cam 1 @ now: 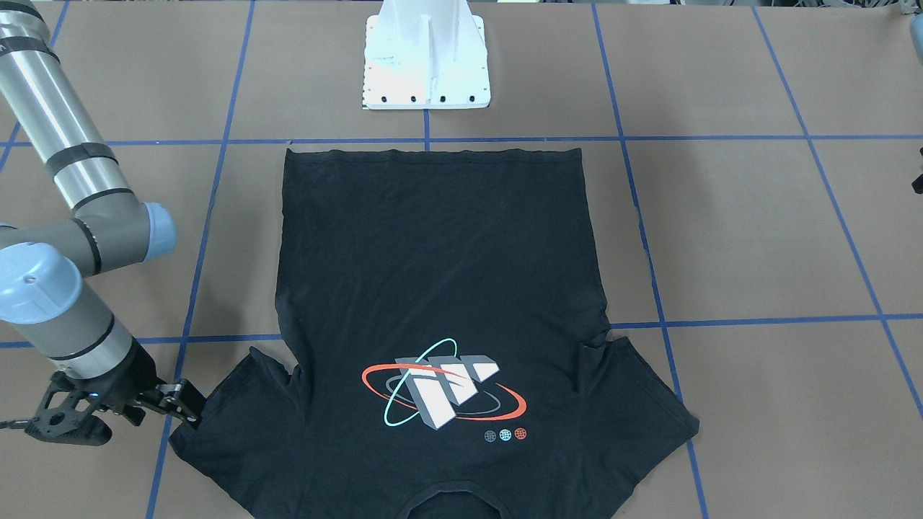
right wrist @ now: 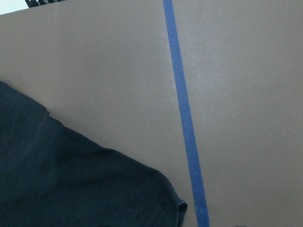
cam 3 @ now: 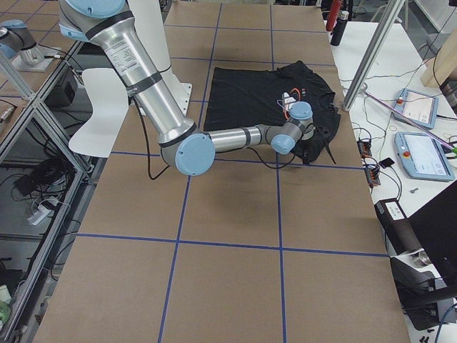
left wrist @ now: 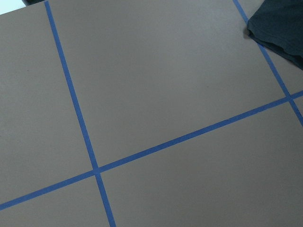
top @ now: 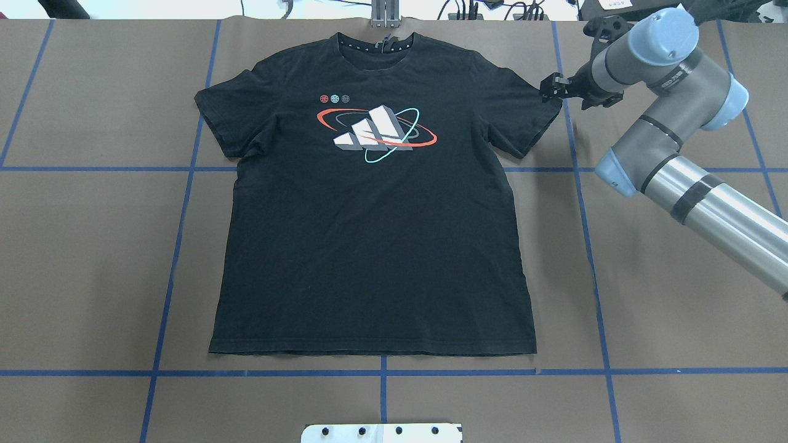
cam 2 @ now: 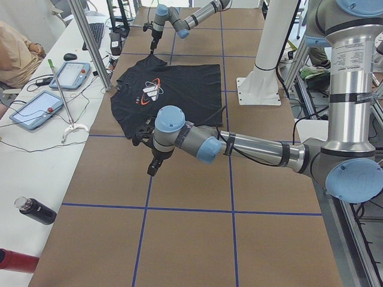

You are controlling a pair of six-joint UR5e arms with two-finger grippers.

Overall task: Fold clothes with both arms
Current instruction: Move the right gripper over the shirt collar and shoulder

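Observation:
The black T-shirt (top: 375, 234) lies flat with its logo up, collar at the far edge and hem toward the robot's base. My right gripper (top: 550, 89) sits low at the outer edge of the sleeve on its side (cam 1: 189, 407), fingers wide apart; the sleeve (right wrist: 71, 179) still lies flat on the table. Only the exterior left view shows my left gripper (cam 2: 154, 166). It hangs over bare table a little off the other sleeve, and I cannot tell whether it is open. The left wrist view catches just a corner of that sleeve (left wrist: 279, 26).
The white pedestal base (cam 1: 427, 65) stands behind the hem. Blue tape lines (top: 381, 372) grid the brown table. A side bench holds tablets (cam 2: 36, 110) and a dark bottle (cam 2: 36, 210), and a person (cam 2: 15, 51) sits there. A metal post (cam 2: 90, 45) rises near the collar.

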